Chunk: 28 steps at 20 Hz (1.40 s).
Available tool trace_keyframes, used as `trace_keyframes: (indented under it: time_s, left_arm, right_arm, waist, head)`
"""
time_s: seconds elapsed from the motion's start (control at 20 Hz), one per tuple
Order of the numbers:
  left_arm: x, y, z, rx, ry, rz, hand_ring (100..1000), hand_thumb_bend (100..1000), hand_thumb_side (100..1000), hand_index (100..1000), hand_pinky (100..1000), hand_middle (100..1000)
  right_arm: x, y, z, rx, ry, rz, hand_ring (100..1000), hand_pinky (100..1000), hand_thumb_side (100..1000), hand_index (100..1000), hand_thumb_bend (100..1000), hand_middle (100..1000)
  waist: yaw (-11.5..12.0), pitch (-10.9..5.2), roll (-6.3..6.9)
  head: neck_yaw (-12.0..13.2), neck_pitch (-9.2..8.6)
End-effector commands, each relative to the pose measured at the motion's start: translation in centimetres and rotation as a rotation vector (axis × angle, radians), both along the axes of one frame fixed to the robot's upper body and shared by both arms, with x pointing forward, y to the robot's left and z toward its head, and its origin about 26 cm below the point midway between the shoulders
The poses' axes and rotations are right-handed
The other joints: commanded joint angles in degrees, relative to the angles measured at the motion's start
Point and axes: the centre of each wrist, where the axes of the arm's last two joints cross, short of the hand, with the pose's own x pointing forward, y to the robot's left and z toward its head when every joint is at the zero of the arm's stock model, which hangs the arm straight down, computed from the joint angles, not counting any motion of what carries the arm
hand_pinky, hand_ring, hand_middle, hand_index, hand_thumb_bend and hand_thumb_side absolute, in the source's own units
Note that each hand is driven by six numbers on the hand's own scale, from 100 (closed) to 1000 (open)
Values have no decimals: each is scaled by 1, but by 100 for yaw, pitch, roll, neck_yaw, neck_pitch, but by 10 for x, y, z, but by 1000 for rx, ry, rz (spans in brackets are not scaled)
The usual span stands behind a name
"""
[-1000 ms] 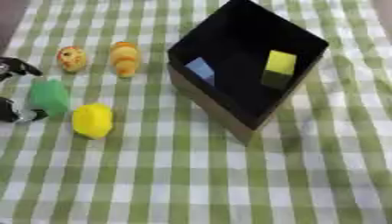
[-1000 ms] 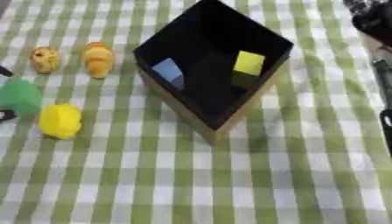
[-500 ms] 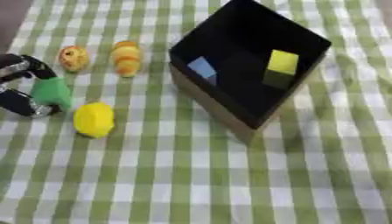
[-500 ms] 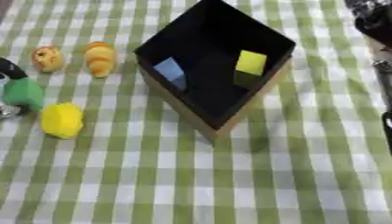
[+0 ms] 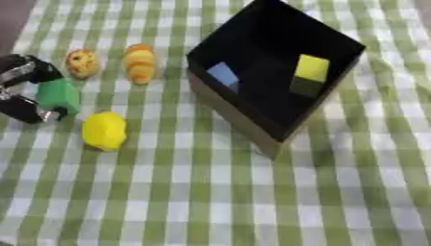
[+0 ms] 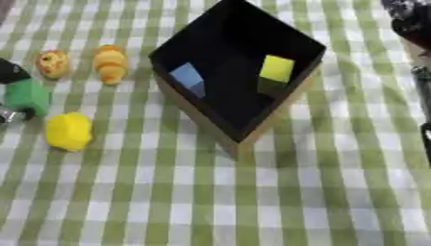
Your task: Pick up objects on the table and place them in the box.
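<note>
At the left edge of the green-and-white checked cloth surface [image 5: 210, 192], the robot's black and silver left hand [image 5: 21, 91] has its fingers [image 5: 25, 72] and thumb curled around a green block-shaped object [image 5: 59, 96], one part above it and one below; whether the block is lifted off the cloth cannot be told. Just beside and below the green block lies a rounded yellow object [image 5: 104, 130], apart from the hand. Farther up the cloth, a small round orange-yellow speckled object [image 5: 82, 63] and an elongated, ridged orange-yellow object [image 5: 140, 63] lie side by side, near each other but not touching.

Right of these stands the open black box with brown cardboard outer walls [image 5: 244, 120], set corner-on to the camera. Inside it, a pale blue block rests against the left inner wall, and a yellow square block [image 5: 311, 67] rests near the right inner wall; the two are well apart.

Along the right edge of the right eye view, dark parts of the right arm [image 6: 412, 24] show; the right hand itself cannot be made out.
</note>
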Motion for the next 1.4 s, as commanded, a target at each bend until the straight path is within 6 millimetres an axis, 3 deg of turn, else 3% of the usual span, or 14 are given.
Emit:
trace_keyframes:
  time_s: [0.05, 0.4, 0.7, 0.9, 1.1, 1.25, 1.4]
  left_arm:
    - [-8, -2, 36, 14, -101, -18, 680, 264, 105, 625, 794, 546]
    - [-16, -44, 77, -6, -210, -147, 672, 235, 102, 623, 793, 545]
    - [-15, -94, 105, -7, -295, -279, 672, 233, 124, 630, 793, 551]
    - [-13, -100, 108, -10, -299, -287, 672, 233, 124, 630, 793, 551]
    - [-21, -130, 126, -32, -373, -390, 678, 236, 158, 634, 797, 560]
    - [-19, -157, 137, -32, -398, -428, 676, 224, 165, 632, 794, 559]
    - [-11, -178, 135, -45, -401, -446, 674, 221, 172, 631, 792, 558]
  right_arm:
    - [-5, -3, 7, -9, -30, -7, 840, 868, 543, 863, 100, 641]
    - [-5, -4, 7, -4, -31, -13, 839, 867, 544, 863, 100, 643]
    - [-5, -3, 10, 12, -46, -7, 838, 865, 544, 863, 100, 646]
    - [-5, -3, 11, 14, -47, -6, 838, 865, 544, 863, 100, 646]
    - [-5, 9, 22, 50, -96, 54, 842, 862, 548, 862, 100, 657]
    - [-6, 17, 35, 72, -140, 92, 843, 863, 547, 862, 100, 664]
    - [-8, 21, 44, 88, -181, 113, 841, 862, 547, 862, 100, 670]
  waist:
    - [30, -173, 0]
    - [54, -217, 15]
    - [24, -258, 21]
    - [24, -261, 20]
    - [-279, -252, 20]
    - [-430, -236, -2]
    - [-492, -244, -40]
  head:
    - [-61, 51]
    - [-117, 88]
    - [-93, 97]
    - [-93, 99]
    - [273, 55]
    - [412, 14]
    - [483, 6]
